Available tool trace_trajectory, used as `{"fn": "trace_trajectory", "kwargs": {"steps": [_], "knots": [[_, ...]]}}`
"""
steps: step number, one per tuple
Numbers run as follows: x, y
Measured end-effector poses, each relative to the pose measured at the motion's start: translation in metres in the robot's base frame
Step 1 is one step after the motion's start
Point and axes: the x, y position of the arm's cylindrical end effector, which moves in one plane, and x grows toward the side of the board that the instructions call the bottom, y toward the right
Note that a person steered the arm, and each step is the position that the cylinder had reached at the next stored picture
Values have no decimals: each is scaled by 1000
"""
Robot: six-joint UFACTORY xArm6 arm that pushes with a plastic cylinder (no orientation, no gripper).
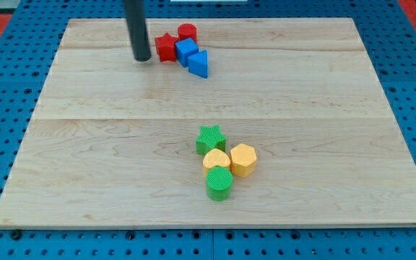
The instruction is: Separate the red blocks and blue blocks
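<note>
Landmark: red star block (166, 47), near the view's top of the wooden board (85, 144).

- My tip (142, 58): just to the view's left of the red star, close beside it; contact can't be confirmed. Plain rod, no pincer on it, so no apart/together state to report.
- Red cylinder (187, 31): up and to the view's right of the red star, right beside it.
- Blue cube (186, 51): directly to the view's right of the red star, pressed against it, just below the red cylinder.
- Blue triangle block (200, 64): down-right of the red star, against the blue cube's far side.
- So all four red and blue blocks sit in one tight bunch.
- Well below the red star, toward the view's bottom: green star (210, 138), yellow block with rounded top (217, 160), yellow hexagon block (243, 159), green cylinder (219, 183), clustered together.
</note>
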Motion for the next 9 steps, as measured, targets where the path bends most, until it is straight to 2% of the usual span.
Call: {"fn": "trace_trajectory", "kwargs": {"steps": [1, 2, 3, 4, 9], "knots": [[46, 67], [61, 124], [35, 147], [3, 138], [6, 147]]}}
